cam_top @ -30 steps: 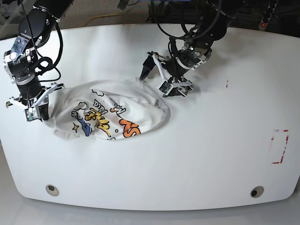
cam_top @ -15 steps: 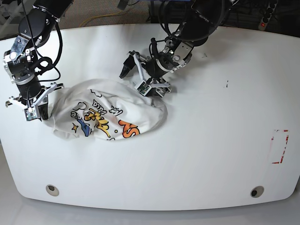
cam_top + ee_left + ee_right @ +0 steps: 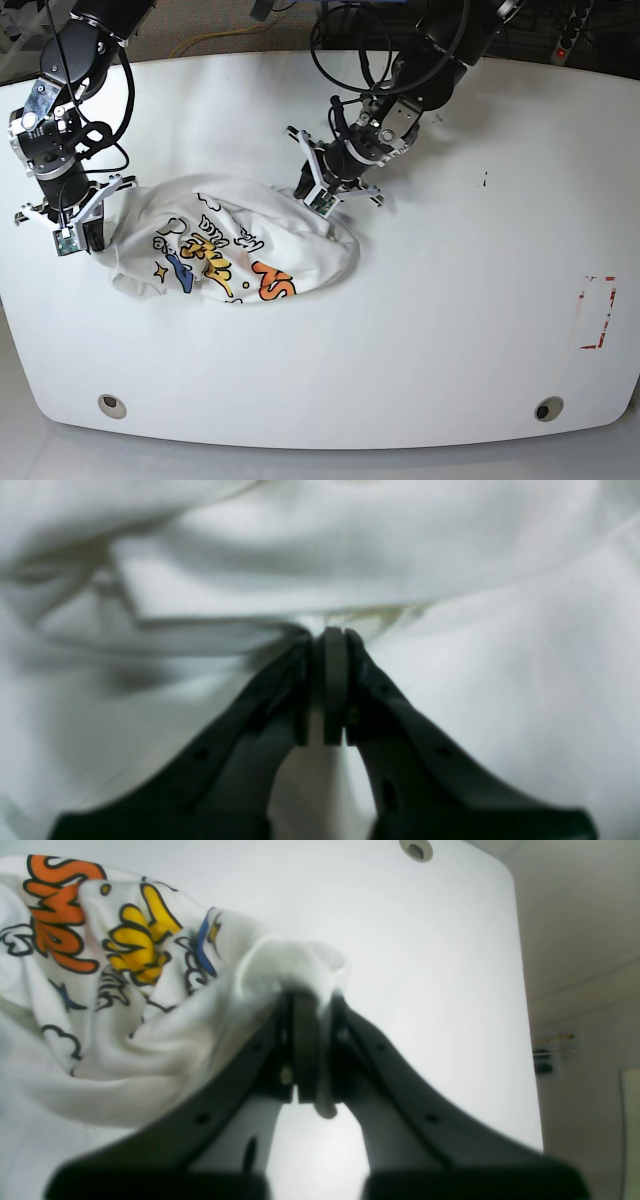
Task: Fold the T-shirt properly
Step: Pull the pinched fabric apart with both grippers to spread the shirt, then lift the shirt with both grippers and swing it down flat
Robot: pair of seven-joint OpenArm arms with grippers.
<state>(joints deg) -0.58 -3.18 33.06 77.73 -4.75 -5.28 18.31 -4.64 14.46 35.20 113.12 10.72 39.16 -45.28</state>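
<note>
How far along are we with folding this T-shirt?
Done: both ends look gripped; the right gripper is shut on the T-shirt at one end, and the left gripper is closed on cloth at the other.
In hand: the shirt is bunched between them, its cartoon lettering rippled.
Left: flattening and squaring it, most likely, then the folds; no neat crease shows.

White table point(image 3: 450, 360) bears the crumpled T-shirt point(image 3: 225, 235).
</note>
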